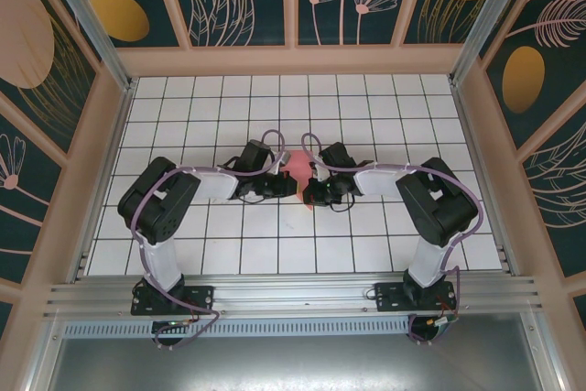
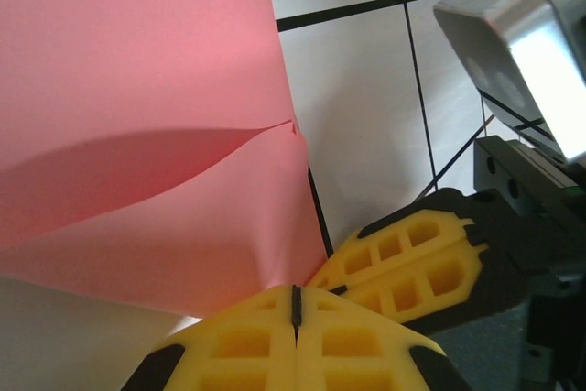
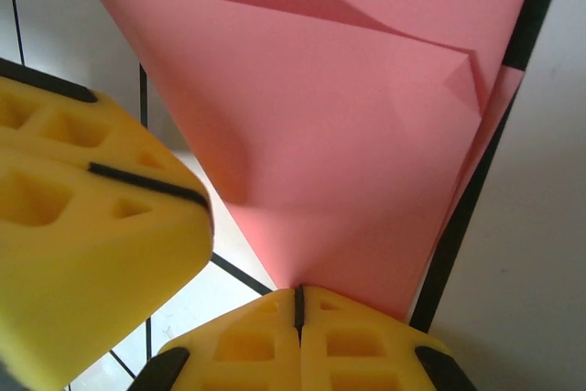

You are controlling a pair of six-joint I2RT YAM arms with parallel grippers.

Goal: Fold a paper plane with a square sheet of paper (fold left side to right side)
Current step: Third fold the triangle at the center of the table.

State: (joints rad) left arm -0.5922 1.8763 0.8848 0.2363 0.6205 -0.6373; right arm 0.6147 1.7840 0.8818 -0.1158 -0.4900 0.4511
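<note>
The pink-red sheet of paper, folded into overlapping layers, lies on the tiles between the two arms at the table's middle. My left gripper is shut, and the paper's lower edge runs down into the seam between its yellow fingertips. My right gripper is also shut, pinching the narrow lower end of the paper, which shows a creased flap at upper right. In the top view the left gripper and right gripper nearly touch over the paper.
White grid-tiled table with peach-framed dark walls on three sides. The right gripper's yellow fingers sit close on the right in the left wrist view. The left gripper's fingers crowd the left of the right wrist view.
</note>
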